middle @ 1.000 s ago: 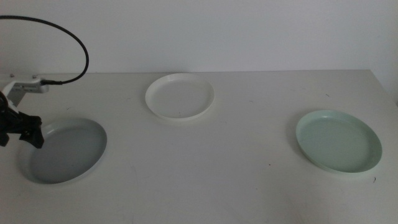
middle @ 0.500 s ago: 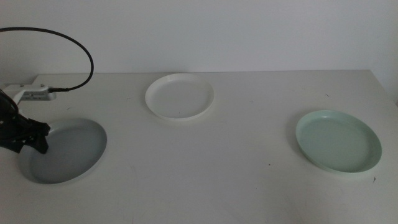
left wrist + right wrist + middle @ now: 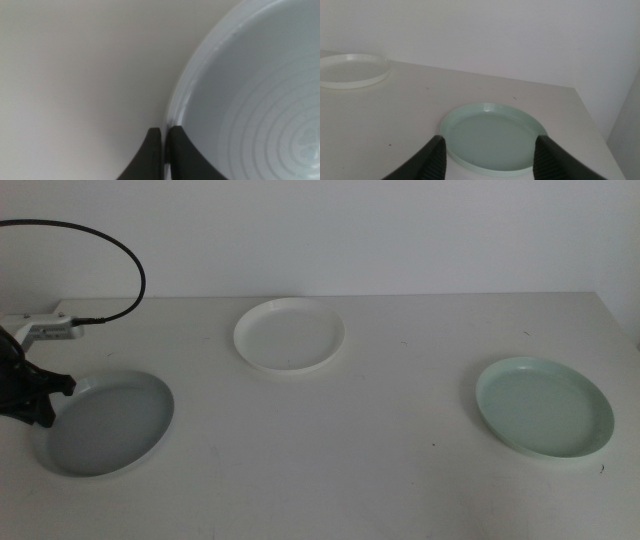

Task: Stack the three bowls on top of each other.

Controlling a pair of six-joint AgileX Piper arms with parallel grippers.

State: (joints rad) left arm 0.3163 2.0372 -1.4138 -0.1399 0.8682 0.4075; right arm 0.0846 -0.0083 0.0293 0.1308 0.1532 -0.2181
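Now grey bowl (image 3: 107, 423) rim within left tool (image 3: 165, 137).

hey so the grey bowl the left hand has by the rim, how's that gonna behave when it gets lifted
The pale grey bowl looks thin, shallow and rigid, so probably light and stiff. The left hand pinches only its rim at one edge, so it may droop or swing. Its surface looks smooth and glossy, so it could slip.
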